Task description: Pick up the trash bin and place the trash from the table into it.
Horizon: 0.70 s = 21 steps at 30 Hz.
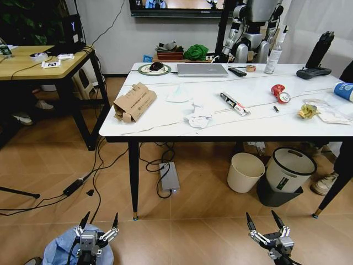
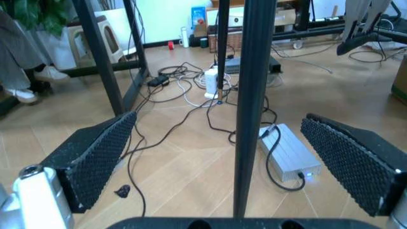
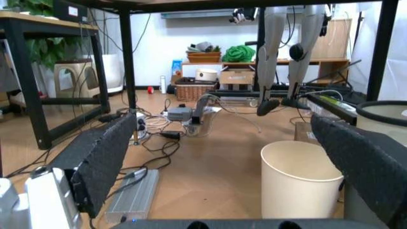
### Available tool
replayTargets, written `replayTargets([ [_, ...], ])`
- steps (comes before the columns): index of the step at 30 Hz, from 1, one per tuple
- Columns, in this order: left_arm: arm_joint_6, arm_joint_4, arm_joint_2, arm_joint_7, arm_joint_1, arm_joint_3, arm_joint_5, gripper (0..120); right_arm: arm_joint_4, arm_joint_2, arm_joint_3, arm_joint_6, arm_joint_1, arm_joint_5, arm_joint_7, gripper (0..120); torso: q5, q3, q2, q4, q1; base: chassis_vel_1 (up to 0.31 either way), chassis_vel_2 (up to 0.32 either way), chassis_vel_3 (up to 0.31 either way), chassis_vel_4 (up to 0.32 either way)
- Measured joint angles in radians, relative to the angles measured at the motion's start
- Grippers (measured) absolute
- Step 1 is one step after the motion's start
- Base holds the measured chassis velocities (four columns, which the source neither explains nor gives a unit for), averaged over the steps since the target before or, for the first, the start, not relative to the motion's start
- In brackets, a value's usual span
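The trash bin [image 1: 62, 249], lined with a crinkly light-blue bag, stands on the floor at the near left, and my left gripper [image 1: 98, 225] hovers open just above its rim. My right gripper [image 1: 266, 223] is open low at the near right, holding nothing. On the white marble table [image 1: 160, 122] lies the trash: a torn cardboard box [image 1: 134, 102], white tissues [image 1: 198, 116], a crushed red can [image 1: 280, 93], a yellow wrapper [image 1: 308, 111], a clear package [image 1: 334, 115] and a blue cup [image 1: 344, 90]. The left wrist view has the left gripper [image 2: 219, 121] wide open, facing a black table leg [image 2: 251, 95].
Under the table stand a cream open bin [image 1: 245, 172] [image 3: 299, 179] and a grey-and-black round bin [image 1: 288, 172], with a power brick [image 1: 169, 176] and loose cables on the floor. A laptop [image 1: 202, 70], a bottle [image 1: 273, 55] and a controller [image 1: 315, 61] occupy the table's far side. A wooden desk [image 1: 38, 61] stands at the left.
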Motion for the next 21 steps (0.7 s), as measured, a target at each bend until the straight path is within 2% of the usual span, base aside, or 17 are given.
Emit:
replayTargets([
  [21, 0.003, -0.008, -0.023, 0.004, 0.021, -0.014, -0.005, 100, -0.024, -0.015, -0.036, -0.008, 0.020, -0.011, 0.002, 100, 0.0000, -0.053, -0.085, 0.0000, -0.032, 0.000, 0.000, 0.000, 0.000],
])
